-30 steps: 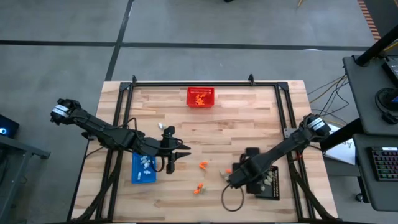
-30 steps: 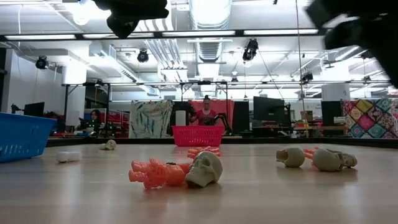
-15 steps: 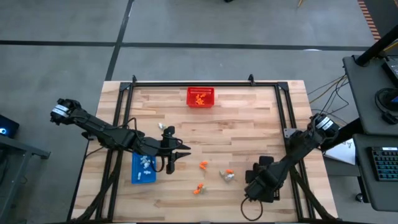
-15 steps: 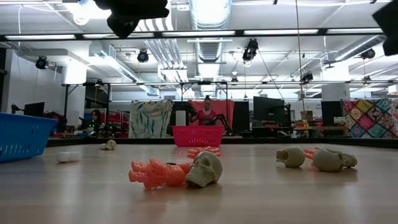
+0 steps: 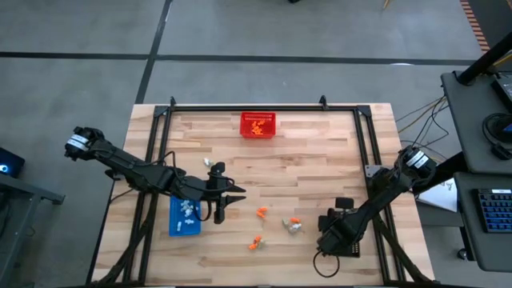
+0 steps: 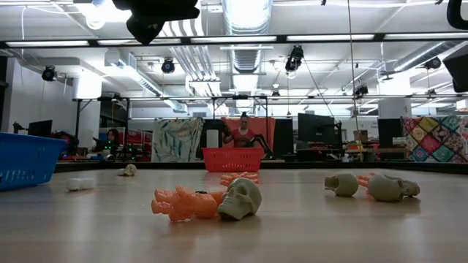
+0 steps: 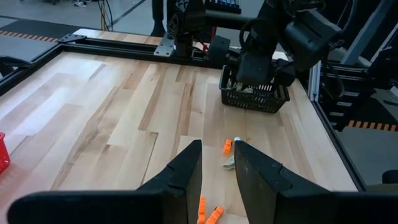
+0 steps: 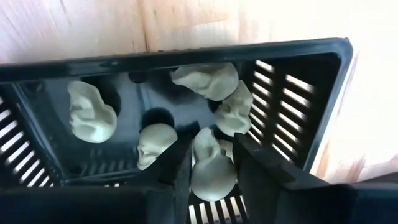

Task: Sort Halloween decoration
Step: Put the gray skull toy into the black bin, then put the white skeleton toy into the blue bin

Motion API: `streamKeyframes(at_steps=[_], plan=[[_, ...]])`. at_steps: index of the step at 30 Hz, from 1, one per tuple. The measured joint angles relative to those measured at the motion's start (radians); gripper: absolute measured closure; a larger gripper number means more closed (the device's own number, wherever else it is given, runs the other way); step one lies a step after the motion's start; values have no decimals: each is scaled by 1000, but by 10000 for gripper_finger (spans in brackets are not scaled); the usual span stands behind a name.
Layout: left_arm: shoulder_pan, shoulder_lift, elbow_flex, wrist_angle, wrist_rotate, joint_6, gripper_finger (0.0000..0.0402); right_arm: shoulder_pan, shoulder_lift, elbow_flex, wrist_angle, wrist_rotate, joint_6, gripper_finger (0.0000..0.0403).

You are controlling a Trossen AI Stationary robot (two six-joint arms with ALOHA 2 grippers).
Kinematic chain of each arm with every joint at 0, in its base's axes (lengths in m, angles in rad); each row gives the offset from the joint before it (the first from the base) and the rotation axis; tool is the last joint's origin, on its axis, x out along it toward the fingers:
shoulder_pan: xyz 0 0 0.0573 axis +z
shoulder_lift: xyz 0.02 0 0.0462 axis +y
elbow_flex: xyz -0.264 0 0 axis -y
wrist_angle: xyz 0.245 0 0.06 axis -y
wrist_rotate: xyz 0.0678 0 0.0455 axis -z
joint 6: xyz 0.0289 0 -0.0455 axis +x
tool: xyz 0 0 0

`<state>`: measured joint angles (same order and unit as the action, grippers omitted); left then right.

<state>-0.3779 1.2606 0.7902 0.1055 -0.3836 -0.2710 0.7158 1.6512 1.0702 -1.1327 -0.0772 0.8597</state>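
Two matte black, six-joint robot arms with slim tubular links.

The left black arm [image 5: 136, 170] is built of narrow dark segments with bulkier rounded joints, and a white-and-silver band [image 5: 77, 142] rings its far-left joint. The right black arm [image 5: 376, 196] carries a matching pale band [image 5: 413, 160] at its right-hand joint, and a thin black cable [image 5: 324, 260] loops below its wrist. The left claw [image 5: 220, 210] is black, with two smooth, wedge-shaped matte fingers [image 7: 186, 171] tapering to blunt tips. The right claw [image 5: 332, 238] is a blocky, dark housing.
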Motion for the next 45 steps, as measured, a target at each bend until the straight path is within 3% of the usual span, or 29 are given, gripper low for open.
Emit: streamKeyframes(at_steps=[8, 17, 25, 34, 40, 45], plan=[[0, 0, 0, 0, 0, 0, 325, 0, 0, 0, 4, 0, 4, 263], [0, 0, 0, -1, 1, -99, 325, 0, -32, 79, -14, 34, 4, 268], [0, 0, 0, -24, 10, -211, 325, 0, -103, 173, 1, 369, -22, 279], [0, 1, 0, -64, 10, -351, 325, -1, -164, 178, 119, 753, -200, 289], [0, 57, 0, -58, 10, -458, 325, -3, -169, 172, 251, 899, -346, 295], [0, 130, 0, -62, 30, -577, 325, -3, -168, 154, 374, 930, -413, 296]])
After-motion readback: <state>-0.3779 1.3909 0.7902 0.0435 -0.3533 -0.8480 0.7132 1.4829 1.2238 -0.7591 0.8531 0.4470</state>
